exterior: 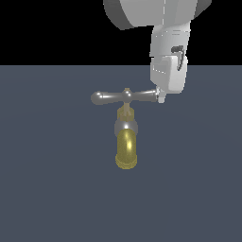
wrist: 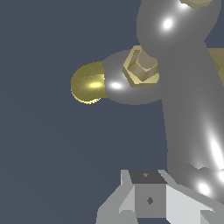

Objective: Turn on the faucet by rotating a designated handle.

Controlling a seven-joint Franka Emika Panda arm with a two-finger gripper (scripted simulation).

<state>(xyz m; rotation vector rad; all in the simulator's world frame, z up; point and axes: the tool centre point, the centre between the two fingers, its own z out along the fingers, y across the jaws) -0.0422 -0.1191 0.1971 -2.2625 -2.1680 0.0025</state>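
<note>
At the exterior view's right end of the slim silver crossbar handle [exterior: 124,97], our white gripper [exterior: 161,98] touched it; we could not tell its opening.

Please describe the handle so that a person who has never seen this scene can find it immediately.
On the dark floor stands one small faucet with a yellow curved spout. The handle is the thin bar lying across its top, with the gripper at its end on the exterior view's right. Unlike the brass spout and stem, it is glossy silver with rounded ends.
</note>
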